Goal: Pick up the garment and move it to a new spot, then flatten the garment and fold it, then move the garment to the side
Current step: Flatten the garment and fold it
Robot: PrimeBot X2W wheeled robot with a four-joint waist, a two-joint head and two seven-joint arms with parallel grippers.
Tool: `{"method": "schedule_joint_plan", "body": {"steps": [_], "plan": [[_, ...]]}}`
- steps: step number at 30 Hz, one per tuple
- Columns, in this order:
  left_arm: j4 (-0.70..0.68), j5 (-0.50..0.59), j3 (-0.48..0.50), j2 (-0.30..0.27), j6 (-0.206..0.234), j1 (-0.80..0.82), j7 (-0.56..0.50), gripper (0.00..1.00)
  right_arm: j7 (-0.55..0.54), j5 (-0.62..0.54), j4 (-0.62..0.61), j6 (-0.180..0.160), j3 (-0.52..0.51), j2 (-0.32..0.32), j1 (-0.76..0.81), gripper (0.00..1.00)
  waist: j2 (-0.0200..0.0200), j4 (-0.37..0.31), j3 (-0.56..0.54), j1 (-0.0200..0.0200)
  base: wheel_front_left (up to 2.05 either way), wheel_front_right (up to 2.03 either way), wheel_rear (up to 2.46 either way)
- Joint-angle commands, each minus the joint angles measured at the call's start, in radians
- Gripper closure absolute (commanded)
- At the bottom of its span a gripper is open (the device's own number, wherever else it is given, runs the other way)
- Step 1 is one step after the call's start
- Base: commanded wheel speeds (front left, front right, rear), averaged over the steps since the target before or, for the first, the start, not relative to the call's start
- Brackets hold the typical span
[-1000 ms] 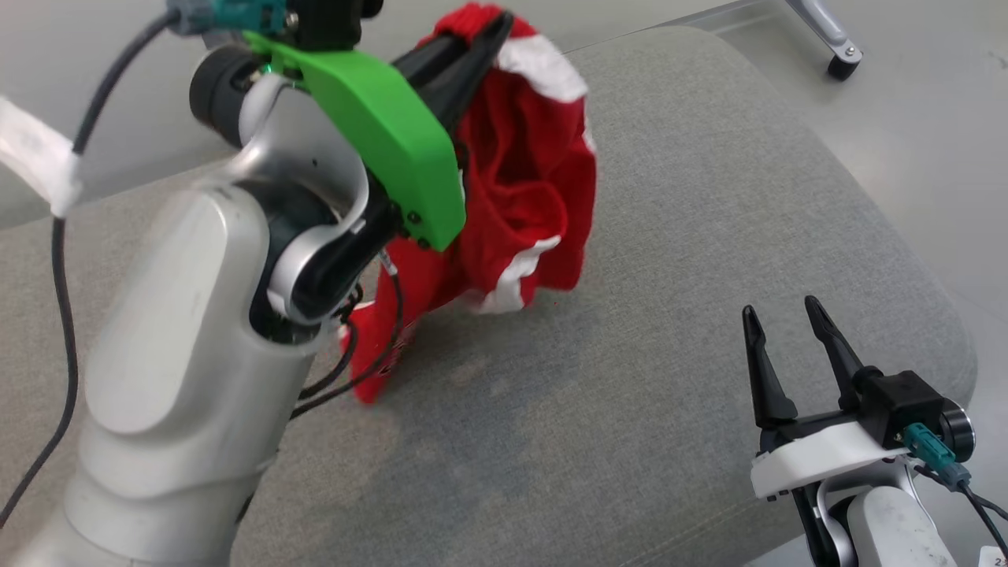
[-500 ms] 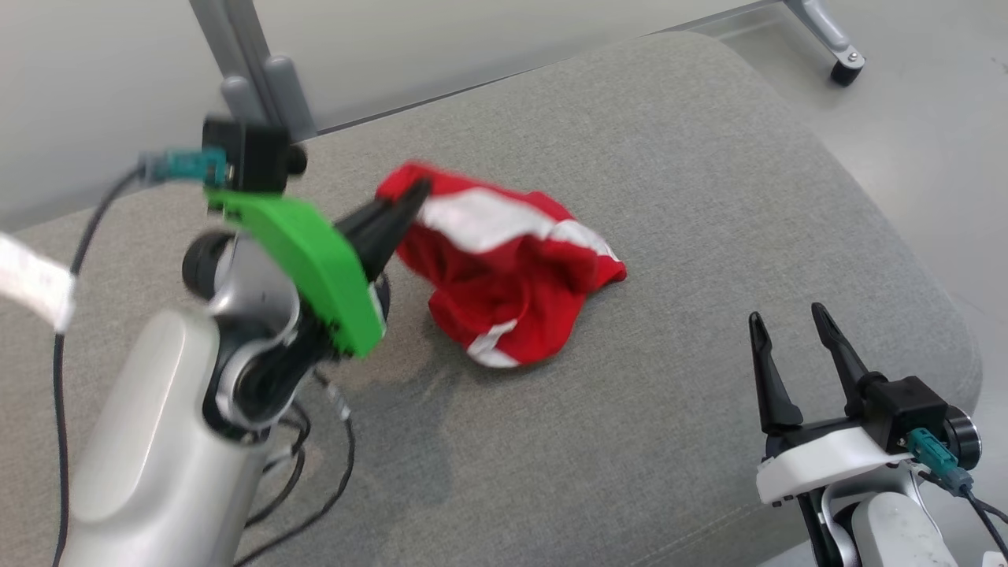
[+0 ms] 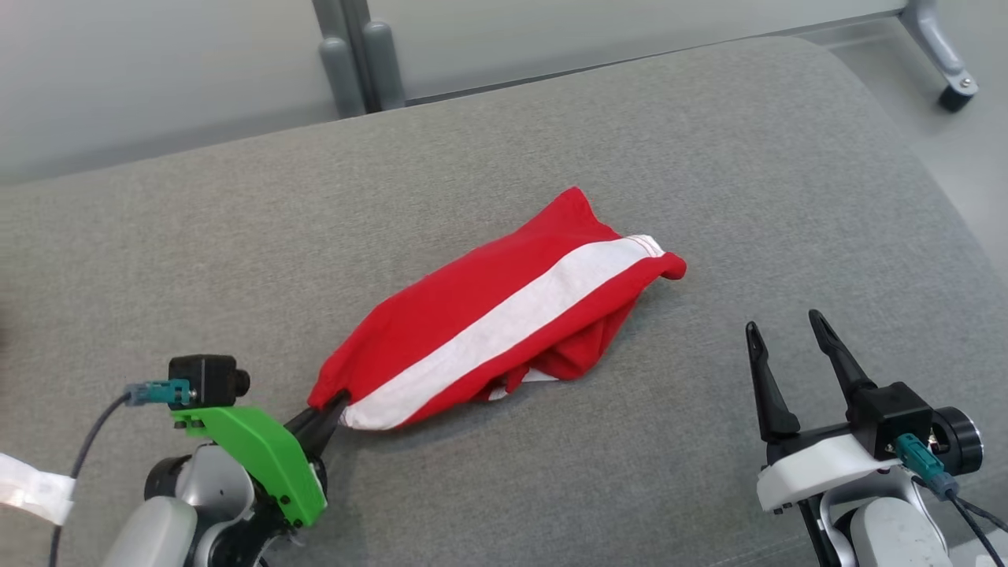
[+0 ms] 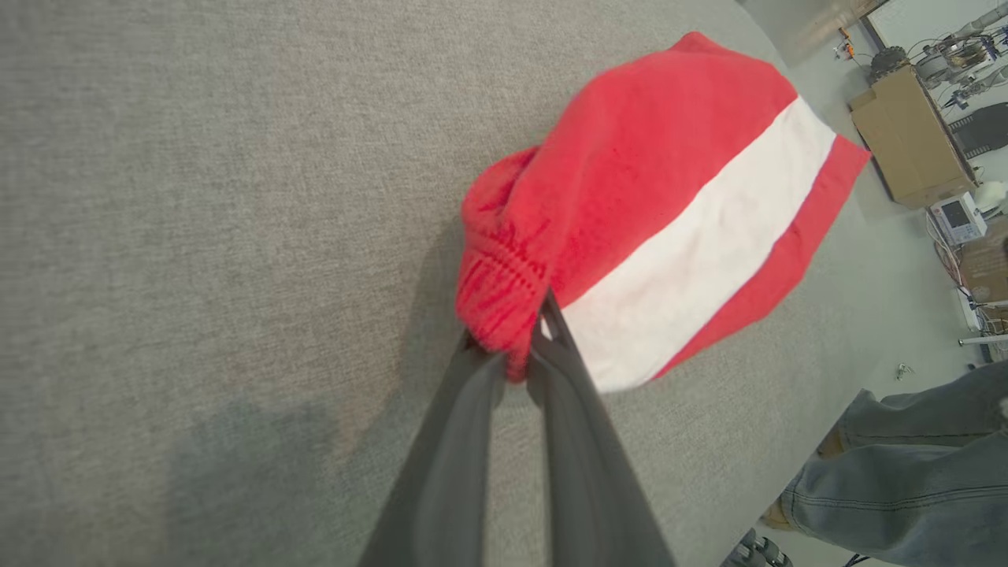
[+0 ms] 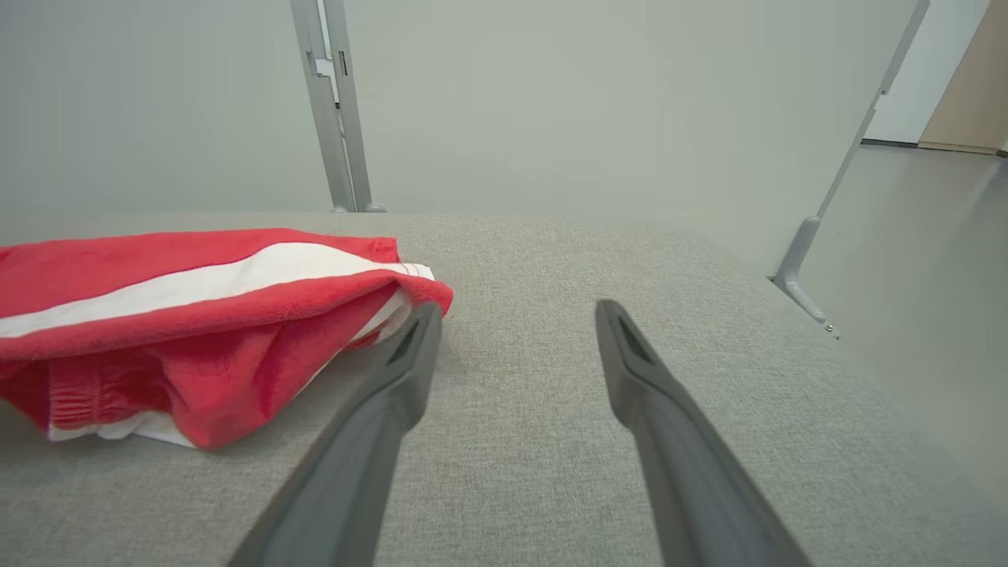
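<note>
The garment (image 3: 496, 315) is red cloth with a broad white stripe, stretched out on the grey cushion (image 3: 551, 142) from lower left to upper right. My left gripper (image 3: 335, 402) is shut on its gathered lower-left corner, at the lower left of the head view. In the left wrist view the two dark fingers of the left gripper (image 4: 524, 346) pinch the crinkled red hem of the garment (image 4: 669, 197). My right gripper (image 3: 783, 331) stands open at the lower right, a little apart from the garment's right end. In the right wrist view the right gripper (image 5: 512, 311) is open, with the garment (image 5: 189, 315) to its left.
A grey metal post (image 3: 358, 55) rises behind the cushion, and a frame leg with a caster (image 3: 953, 94) stands at the far right. In the left wrist view a person's legs in jeans (image 4: 906, 465) and a cardboard box (image 4: 906, 134) are beyond the cushion's edge.
My left gripper has come down from high up and pulled back toward the lower left with the garment, which now lies stretched on the cushion. The head view has shifted. The right gripper has moved a little.
</note>
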State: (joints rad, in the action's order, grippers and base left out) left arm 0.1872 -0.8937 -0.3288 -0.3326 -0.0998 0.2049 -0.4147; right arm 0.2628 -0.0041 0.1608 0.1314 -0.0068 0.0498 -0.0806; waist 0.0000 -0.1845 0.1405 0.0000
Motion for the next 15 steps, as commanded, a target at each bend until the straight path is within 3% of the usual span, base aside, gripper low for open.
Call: {"method": "schedule_joint_plan", "body": {"steps": [1,7,15], "plan": [[0.012,0.009,-0.005,0.006,-0.006,0.005,0.008,1.00,0.003,-0.005,-0.003,-0.001,-0.003,0.001,-0.006,0.00,0.0000,0.049,0.009,0.0000,0.00,0.00,0.00],[0.162,0.069,-0.042,0.081,0.015,0.086,0.085,1.00,0.003,-0.022,0.001,-0.001,0.002,0.006,0.000,0.00,0.0000,0.106,0.007,0.0000,0.00,0.00,0.00],[0.326,0.113,-0.035,0.142,0.041,0.179,0.202,1.00,0.003,-0.027,0.002,-0.001,0.010,0.016,-0.002,0.00,0.0000,0.114,0.000,0.0000,0.00,0.00,0.00]]}}
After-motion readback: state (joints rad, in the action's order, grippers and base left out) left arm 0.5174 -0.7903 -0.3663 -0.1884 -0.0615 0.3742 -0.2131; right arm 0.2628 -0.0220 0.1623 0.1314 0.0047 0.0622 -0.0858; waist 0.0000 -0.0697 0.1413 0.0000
